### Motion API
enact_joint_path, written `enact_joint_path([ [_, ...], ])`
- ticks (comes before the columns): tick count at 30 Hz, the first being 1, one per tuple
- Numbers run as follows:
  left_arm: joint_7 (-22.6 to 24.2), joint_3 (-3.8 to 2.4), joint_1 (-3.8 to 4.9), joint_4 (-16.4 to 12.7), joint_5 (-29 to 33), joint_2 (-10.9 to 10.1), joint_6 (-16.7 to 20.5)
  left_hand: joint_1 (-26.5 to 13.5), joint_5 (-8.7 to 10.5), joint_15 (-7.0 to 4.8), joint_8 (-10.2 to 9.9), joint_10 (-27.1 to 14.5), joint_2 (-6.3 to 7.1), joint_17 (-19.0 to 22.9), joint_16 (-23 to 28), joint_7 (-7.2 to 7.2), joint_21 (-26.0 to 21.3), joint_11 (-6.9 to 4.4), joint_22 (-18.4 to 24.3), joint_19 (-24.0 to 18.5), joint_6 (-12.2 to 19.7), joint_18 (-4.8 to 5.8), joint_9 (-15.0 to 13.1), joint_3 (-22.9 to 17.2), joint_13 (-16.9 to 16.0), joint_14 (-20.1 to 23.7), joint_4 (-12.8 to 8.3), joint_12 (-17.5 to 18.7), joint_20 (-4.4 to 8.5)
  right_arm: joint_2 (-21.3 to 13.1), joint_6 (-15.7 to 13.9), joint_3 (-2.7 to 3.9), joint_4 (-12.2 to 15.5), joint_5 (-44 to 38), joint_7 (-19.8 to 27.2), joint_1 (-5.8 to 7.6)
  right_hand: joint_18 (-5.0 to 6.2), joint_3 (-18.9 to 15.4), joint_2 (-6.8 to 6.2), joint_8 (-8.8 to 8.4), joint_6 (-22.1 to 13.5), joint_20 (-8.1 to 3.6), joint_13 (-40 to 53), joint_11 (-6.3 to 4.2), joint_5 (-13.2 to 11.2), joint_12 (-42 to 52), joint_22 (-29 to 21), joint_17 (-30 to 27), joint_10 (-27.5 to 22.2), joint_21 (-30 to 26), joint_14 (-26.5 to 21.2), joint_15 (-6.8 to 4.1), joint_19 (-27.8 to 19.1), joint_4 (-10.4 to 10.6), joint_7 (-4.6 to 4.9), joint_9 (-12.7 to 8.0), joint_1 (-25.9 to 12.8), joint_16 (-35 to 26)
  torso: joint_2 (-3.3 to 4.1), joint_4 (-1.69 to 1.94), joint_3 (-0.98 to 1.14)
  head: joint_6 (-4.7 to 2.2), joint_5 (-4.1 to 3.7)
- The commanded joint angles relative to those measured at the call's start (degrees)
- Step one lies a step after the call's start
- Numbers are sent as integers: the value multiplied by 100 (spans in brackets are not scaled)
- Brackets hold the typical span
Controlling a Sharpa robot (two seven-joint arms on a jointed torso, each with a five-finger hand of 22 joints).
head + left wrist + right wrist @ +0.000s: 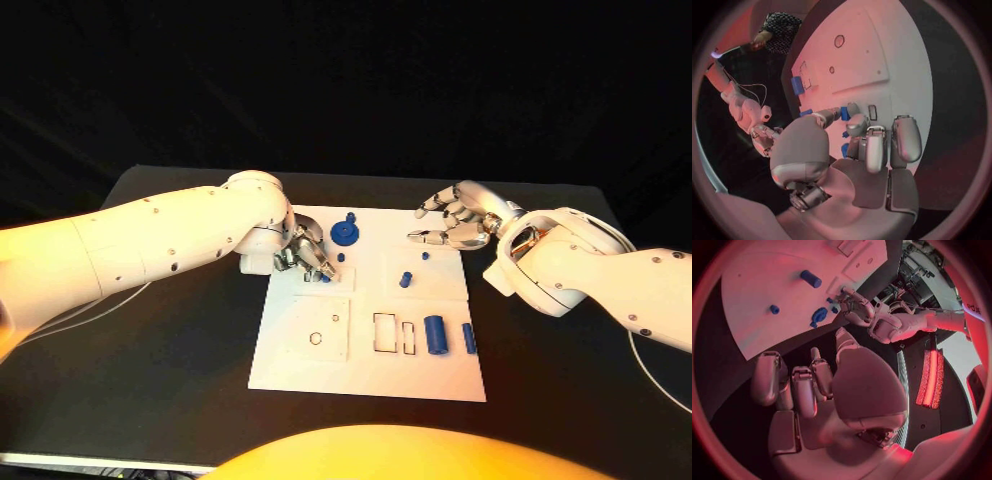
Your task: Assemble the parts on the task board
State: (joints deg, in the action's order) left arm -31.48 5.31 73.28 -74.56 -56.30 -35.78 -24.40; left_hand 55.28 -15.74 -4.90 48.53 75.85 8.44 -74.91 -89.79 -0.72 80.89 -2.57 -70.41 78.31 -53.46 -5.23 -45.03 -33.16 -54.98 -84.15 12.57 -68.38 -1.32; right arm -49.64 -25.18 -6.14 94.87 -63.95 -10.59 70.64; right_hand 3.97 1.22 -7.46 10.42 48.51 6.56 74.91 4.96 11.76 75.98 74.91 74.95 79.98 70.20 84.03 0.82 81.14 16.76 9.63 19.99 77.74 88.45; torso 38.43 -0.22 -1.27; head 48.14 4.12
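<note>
L hand (303, 255) pinches small blue part (320, 276) at task board (361, 375) left edge. R hand (459, 220) holds nothing, fingers loosely curled, apart, above board's far right corner on desk (159, 350).

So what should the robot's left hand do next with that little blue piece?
Probably lower the small blue part straight down into the task board. The left hand seems to pinch it in its fingertips just above the board's far left area, so it looks ready to be seated. The right hand hovers open at the far edge.
</note>
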Motion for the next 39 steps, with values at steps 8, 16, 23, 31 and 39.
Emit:
enact_joint_path([
  [8, -18, 16, -22, 26, -53, 10, -98, -29, -1, -23, -40, -44, -23, -1509, -21, -27, -34, 1, 9, 1, -13, 105, -11, 259, 1, -585, 224, 16, -4, -16, -12, 1, 12, -6, 62, -4, 38, 39, 41, 24, 19, -24, 208, -29, -1, 4, 279, 1141, -14, -41, 504, -41, -12, 7, -3, -7, -18, -32, 0, -3, -2, -8, 1],
  [16, -15, 16, -22, 38, -57, -3, -107, -25, -5, -22, -46, -42, -44, -1509, -21, -26, -37, 2, 11, 0, -18, 104, -14, 332, -6, -585, 312, 13, -4, -26, -12, 0, 12, -1, 57, -4, 39, 36, 38, 24, 18, -24, 208, -29, -2, 4, 277, 1138, -15, -45, 503, -41, -13, 8, -3, -8, -26, -34, 0, -5, -3, -9, -3],
  [23, -7, 14, -23, -8, -68, -27, -112, -52, 4, -20, -55, -41, 30, -1509, -21, -32, -40, 5, 9, 2, -24, 104, -21, 520, -9, -585, 402, 13, -6, -28, -10, 0, 9, -1, 57, -4, 39, 36, 38, 24, 18, -24, 208, -29, -2, 4, 277, 1138, -15, -45, 503, -41, -13, 8, -3, -8, -26, -34, -2, 0, -6, -7, -9],
  [31, 9, -18, -24, -178, -117, -135, -44, -203, 210, -19, -83, -39, 86, -1509, -21, -28, -48, 3, 14, 1, -32, 102, -23, 831, -15, -585, 421, 15, -7, -32, -10, 0, 1, 0, 59, -15, 39, 31, 35, 25, 16, -24, 205, -28, -2, 2, 276, 1132, -17, -48, 501, -41, -14, 10, -2, -10, -40, -37, -5, -2, -11, -15, -7],
  [39, 15, -101, -24, -361, -167, -281, -37, -274, 578, -23, -94, -59, 68, -1509, -21, -23, -69, 0, 40, -13, -29, 96, -41, 1047, 10, -585, 422, 37, -4, -38, -3, 0, -7, 9, 68, -32, 43, 18, 29, 26, 13, -23, 185, -27, -2, -19, 266, 1113, -32, -69, 496, -40, -23, 12, -1, -13, -74, -48, -4, 4, -9, -15, -17],
])
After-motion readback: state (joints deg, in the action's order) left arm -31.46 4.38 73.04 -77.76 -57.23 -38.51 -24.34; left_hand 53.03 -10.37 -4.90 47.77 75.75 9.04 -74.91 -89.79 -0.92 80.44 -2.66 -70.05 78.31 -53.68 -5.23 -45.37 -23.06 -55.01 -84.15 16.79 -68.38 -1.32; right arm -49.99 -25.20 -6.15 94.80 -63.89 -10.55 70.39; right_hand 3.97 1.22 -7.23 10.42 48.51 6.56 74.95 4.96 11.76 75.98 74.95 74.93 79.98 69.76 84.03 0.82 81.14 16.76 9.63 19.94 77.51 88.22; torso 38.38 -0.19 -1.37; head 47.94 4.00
